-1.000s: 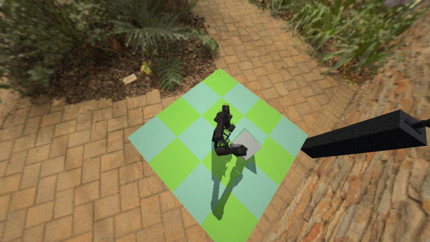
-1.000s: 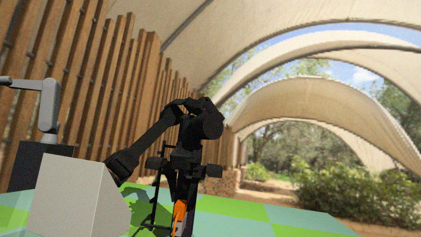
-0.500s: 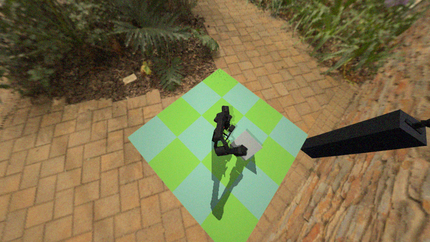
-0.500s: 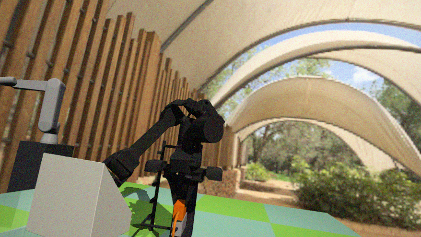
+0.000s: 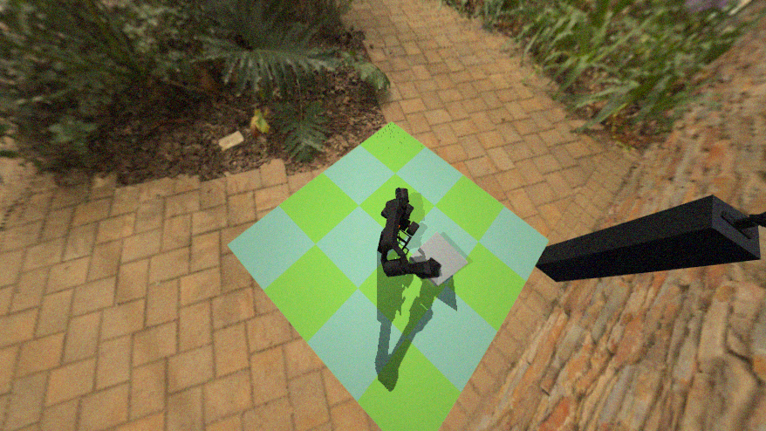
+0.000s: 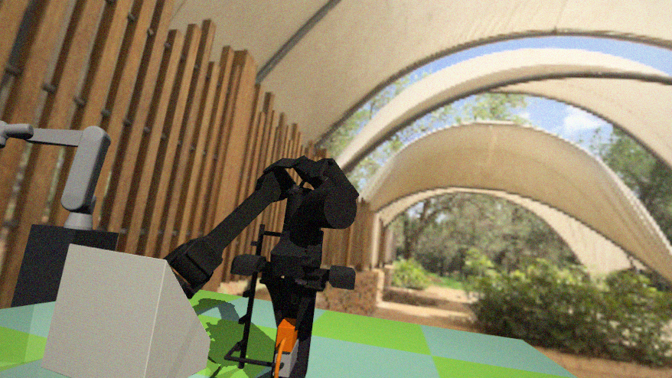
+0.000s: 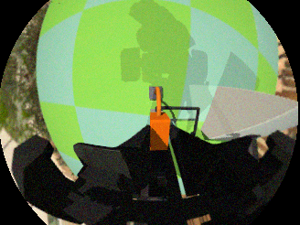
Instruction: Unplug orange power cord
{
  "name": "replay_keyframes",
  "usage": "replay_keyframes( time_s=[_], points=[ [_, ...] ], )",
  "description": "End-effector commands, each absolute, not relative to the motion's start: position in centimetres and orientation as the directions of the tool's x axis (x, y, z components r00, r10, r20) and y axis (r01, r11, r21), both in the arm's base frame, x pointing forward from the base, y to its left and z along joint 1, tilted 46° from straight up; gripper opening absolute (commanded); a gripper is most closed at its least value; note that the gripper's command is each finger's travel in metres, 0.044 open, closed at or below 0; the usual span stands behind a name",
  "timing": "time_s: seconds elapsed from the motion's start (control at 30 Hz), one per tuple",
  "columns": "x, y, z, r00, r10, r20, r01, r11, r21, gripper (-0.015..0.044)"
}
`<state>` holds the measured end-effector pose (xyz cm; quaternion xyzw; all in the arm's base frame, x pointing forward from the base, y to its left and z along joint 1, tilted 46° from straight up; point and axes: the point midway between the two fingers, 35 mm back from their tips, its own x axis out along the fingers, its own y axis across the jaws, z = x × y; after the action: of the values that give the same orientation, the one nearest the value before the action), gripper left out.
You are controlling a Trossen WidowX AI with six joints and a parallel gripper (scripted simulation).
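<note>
The orange plug (image 6: 286,334) (image 7: 159,133) stands upright between my fingers, with its orange cord (image 6: 279,360) (image 7: 158,101) coming off the side that faces the exterior view. My gripper (image 6: 289,329) (image 7: 159,127) points down and is shut on the plug, one black finger against each side. A grey part of the power strip (image 6: 287,362) (image 7: 155,92) shows below and beyond the plug. The rest of the strip is hidden by the plug and fingers, and I cannot tell whether the plug's prongs are in its socket. In the top view my arm hides the plug.
A thin black wire frame (image 6: 250,301) (image 7: 180,108) stands close beside the gripper. A large pale grey block (image 5: 447,256) (image 6: 108,310) (image 7: 247,110) stands on the same side. A grey arm (image 6: 86,174) stands on a dark pedestal behind. A black beam (image 5: 632,241) shows at the right.
</note>
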<state>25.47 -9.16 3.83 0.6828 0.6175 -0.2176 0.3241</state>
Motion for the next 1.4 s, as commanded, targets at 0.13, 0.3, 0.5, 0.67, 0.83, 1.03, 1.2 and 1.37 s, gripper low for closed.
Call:
replay_keyframes(
  time_s=[0.13,0.3,0.5,0.67,0.83,1.03,1.2,1.37],
  points=[
    [25.8,-10.9,2.6,0.148,0.689,-0.709,0.984,-0.029,0.177,0.0000],
    [25.9,-11.5,2.1,0.149,0.689,-0.710,0.984,-0.029,0.178,0.0000],
    [26.0,-12.3,1.5,0.150,0.688,-0.710,0.983,-0.030,0.178,0.0000],
    [26.0,-13.0,1.0,0.151,0.688,-0.710,0.983,-0.030,0.179,0.0000],
    [26.0,-12.3,1.3,0.148,0.690,-0.709,0.983,-0.027,0.179,0.0079],
    [26.0,-12.3,1.3,0.148,0.690,-0.709,0.983,-0.027,0.179,0.0160],
    [26.0,-12.3,1.3,0.148,0.690,-0.709,0.983,-0.027,0.179,0.0160],
    [25.8,-12.9,1.8,0.153,0.689,-0.709,0.983,-0.032,0.180,0.0160]
  ],
)
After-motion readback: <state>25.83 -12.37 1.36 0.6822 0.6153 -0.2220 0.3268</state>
